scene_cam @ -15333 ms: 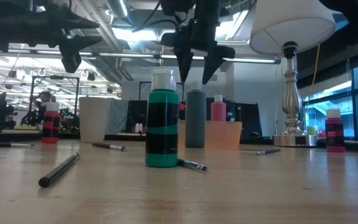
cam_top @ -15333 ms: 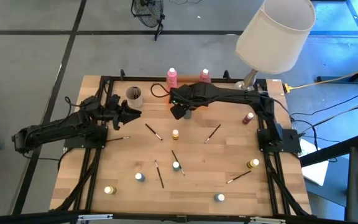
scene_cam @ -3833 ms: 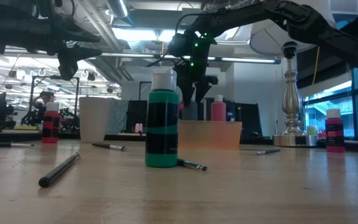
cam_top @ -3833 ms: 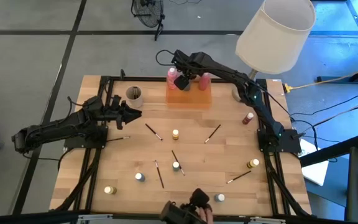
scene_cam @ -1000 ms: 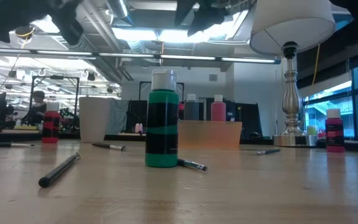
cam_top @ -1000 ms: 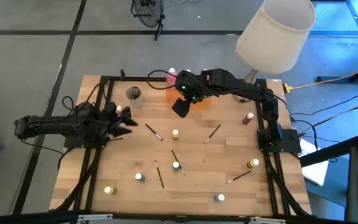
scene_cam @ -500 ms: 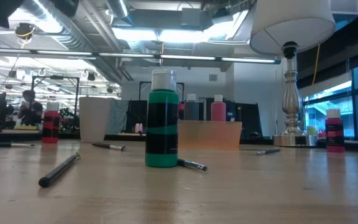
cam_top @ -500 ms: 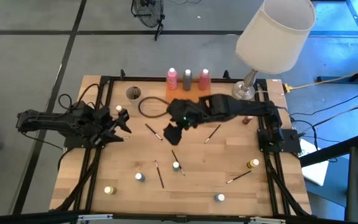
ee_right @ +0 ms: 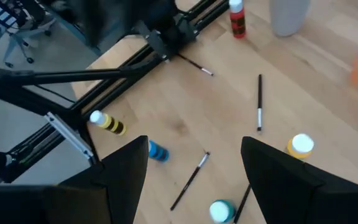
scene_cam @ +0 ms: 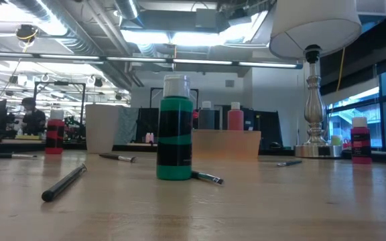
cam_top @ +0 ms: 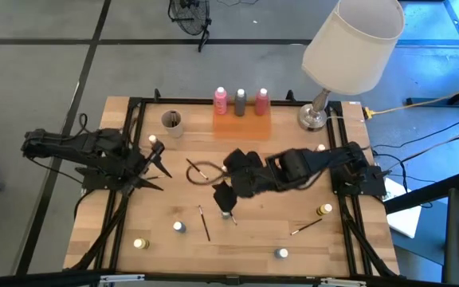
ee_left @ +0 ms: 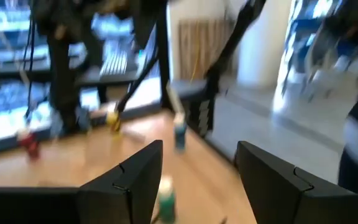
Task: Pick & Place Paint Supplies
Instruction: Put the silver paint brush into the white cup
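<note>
Two pink bottles and a grey bottle (cam_top: pixel 240 100) stand upright on the orange tray (cam_top: pixel 242 126) at the far edge. Small pots are scattered on the table: a white-lidded green one (ee_right: pixel 221 210), a yellow-lidded one (ee_right: pixel 301 145), a blue one (ee_right: pixel 157 151) and a striped one (ee_right: pixel 107 122). Thin brushes (ee_right: pixel 259 102) lie flat between them. My right gripper (cam_top: pixel 224 199) hangs open over the table's middle, above the green pot (scene_cam: pixel 174 130), with nothing in it (ee_right: pixel 194 142). My left gripper (cam_top: pixel 156 166) is open and empty at the left side (ee_left: pixel 197 149).
A beige cup (cam_top: pixel 171 121) stands left of the tray. A lamp (cam_top: pixel 349 44) stands at the far right corner. A red pot (cam_top: pixel 151 141) sits by the left gripper, and another pot (cam_top: pixel 326 210) sits near the right edge. Black frame rails run along both sides.
My right gripper has swung from beside the tray toward the table's near edge, out over the middle of the table, staying open and empty. My left gripper has drawn back toward the left, risen and rolled. The grey bottle has moved onto the orange tray. No other supply has moved.
</note>
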